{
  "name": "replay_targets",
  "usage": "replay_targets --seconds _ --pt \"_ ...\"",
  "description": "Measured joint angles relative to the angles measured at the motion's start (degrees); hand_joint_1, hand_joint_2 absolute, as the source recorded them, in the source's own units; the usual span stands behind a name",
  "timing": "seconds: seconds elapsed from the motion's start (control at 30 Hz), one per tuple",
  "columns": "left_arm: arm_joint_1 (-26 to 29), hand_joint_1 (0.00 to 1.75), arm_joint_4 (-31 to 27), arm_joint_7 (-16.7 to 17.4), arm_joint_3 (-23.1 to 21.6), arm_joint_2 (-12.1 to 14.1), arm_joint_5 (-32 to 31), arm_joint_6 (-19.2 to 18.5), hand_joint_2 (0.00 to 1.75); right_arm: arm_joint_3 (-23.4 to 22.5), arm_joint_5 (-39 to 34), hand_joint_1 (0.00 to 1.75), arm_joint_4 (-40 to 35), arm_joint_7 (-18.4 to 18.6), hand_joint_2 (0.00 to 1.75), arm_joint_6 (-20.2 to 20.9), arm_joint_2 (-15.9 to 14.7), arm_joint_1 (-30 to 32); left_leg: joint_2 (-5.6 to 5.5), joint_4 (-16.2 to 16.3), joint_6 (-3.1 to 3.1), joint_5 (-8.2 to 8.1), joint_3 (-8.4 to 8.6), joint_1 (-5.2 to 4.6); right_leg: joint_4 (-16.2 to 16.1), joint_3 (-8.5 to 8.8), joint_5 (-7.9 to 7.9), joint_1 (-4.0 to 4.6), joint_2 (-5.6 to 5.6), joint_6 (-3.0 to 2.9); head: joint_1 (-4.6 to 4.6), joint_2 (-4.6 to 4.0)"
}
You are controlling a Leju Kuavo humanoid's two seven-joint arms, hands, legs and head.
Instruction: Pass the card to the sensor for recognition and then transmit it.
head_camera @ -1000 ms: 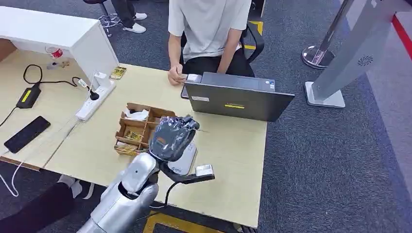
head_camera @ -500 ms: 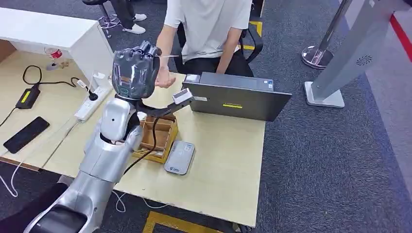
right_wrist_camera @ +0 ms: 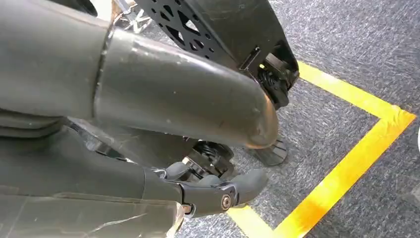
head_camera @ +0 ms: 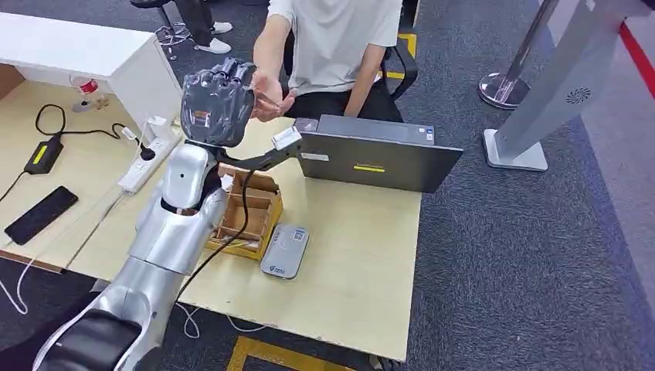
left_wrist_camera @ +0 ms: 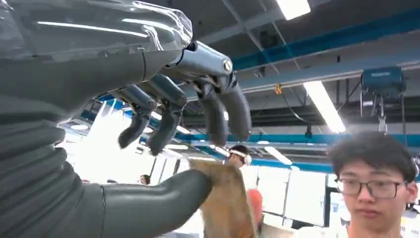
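The left hand (head_camera: 218,95) is hanging raised above the table's (head_camera: 363,255) far edge with curled fingers (left_wrist_camera: 218,106) apart and holding nothing, a person's hand (head_camera: 269,97) is reaching beside it, the card cannot be made out, the reader (head_camera: 285,250) is lying near the table's middle, and the right hand (right_wrist_camera: 198,191) is holding nothing.

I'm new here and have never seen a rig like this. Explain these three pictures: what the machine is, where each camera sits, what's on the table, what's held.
This is a humanoid robot with two silver arms that end in hands. The head view looks down from high on its body. There its left hand is lifted close to a seated person's hand. On the table are a laptop, a wooden divided box, a grey sensor pad, a power strip and a phone. The left wrist camera sits behind that hand, looking up past its fingers at the ceiling. The right wrist view shows the right hand hanging over carpet. I cannot tell whether a card is held.
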Motion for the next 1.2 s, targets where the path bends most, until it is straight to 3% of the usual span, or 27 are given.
replay_targets --seconds 0.23,0.4,0.53,0.67,0.87,1.2 --pt "-0.2 0.0 1.9 -0.2 0.2 0.0 1.4 -0.1 1.75 0.0 0.0 0.0 0.0 0.0 0.0 -0.1 0.0 0.0 0.01 0.0 0.0 0.0 0.0 0.0 0.0 -0.01 0.0 0.0 0.01 0.0 0.0 0.0" --pt "0.6 0.0 1.3 -2.9 0.2 -0.3 4.9 -1.7 1.75 0.0 -0.7 0.0 0.0 -0.2 0.0 -0.9 0.0 0.0 0.0 0.0 0.0 0.0 -0.01 0.0 0.0 -0.01 0.0 0.0 0.01 0.0 0.02 0.0" --pt "5.7 0.0 -5.4 -5.7 0.2 -0.5 7.8 -5.8 1.75 -0.1 -2.3 0.0 0.0 -1.1 0.0 -1.8 0.0 0.3 0.03 0.0 -0.01 -0.02 -0.01 -0.02 0.0 -0.02 -0.02 -0.01 0.03 0.01 0.02 0.0" --pt "13.8 0.0 -15.9 -8.7 -1.4 0.0 10.0 -9.2 1.75 -0.5 -3.7 0.0 0.0 -2.5 0.0 -2.6 0.0 0.8 0.0 0.0 0.02 -0.09 -0.05 -0.06 0.0 -0.02 -0.11 -0.02 0.0 0.04 0.02 0.0" --pt "24.6 0.0 -24.8 -11.1 -3.4 4.7 11.3 -11.2 1.75 -1.4 -4.9 0.0 0.0 -4.5 0.0 -3.1 0.0 1.5 0.0 0.0 -0.01 -0.16 -0.05 -0.07 0.0 -0.03 -0.21 -0.02 0.0 0.05 -0.02 0.0" --pt "31.8 0.0 -26.1 -11.3 -3.6 13.0 12.1 -20.7 1.75 -2.4 -5.2 0.0 -0.1 -6.3 0.0 -2.4 -0.7 2.0 -0.11 0.0 -0.01 -0.15 -0.04 -0.05 0.0 0.01 -0.24 -0.05 -0.13 0.1 -0.02 0.0"
